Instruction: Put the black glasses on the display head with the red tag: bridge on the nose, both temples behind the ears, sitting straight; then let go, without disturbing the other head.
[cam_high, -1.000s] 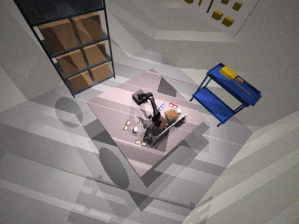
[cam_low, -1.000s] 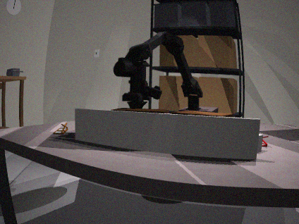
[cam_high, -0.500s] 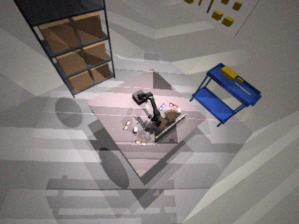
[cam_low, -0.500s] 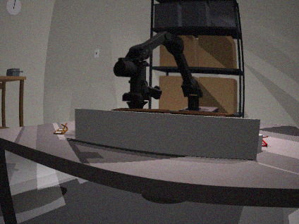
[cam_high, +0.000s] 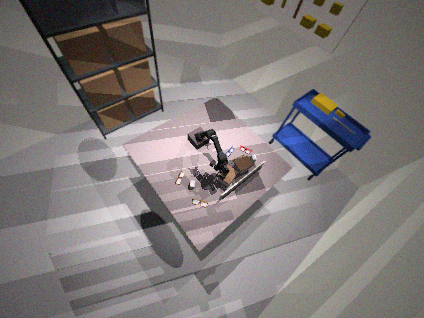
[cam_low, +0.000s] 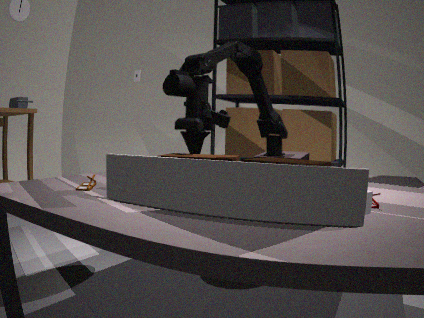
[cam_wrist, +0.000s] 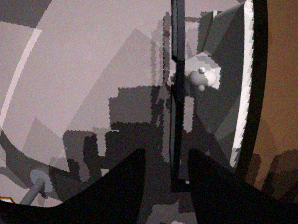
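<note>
The dark shelf rack (cam_low: 280, 75) of cardboard boxes stands behind the grey barrier wall (cam_low: 235, 190). The arm (cam_low: 235, 65) points its gripper (cam_wrist: 165, 169) downward, fingers narrowly parted and clamping nothing. A black glasses (cam_wrist: 176, 76) temple stands in that gap.

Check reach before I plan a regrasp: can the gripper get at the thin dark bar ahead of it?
Likely yes: the gripper is open, and the thin dark bar runs between its fingers with nothing blocking it.
</note>
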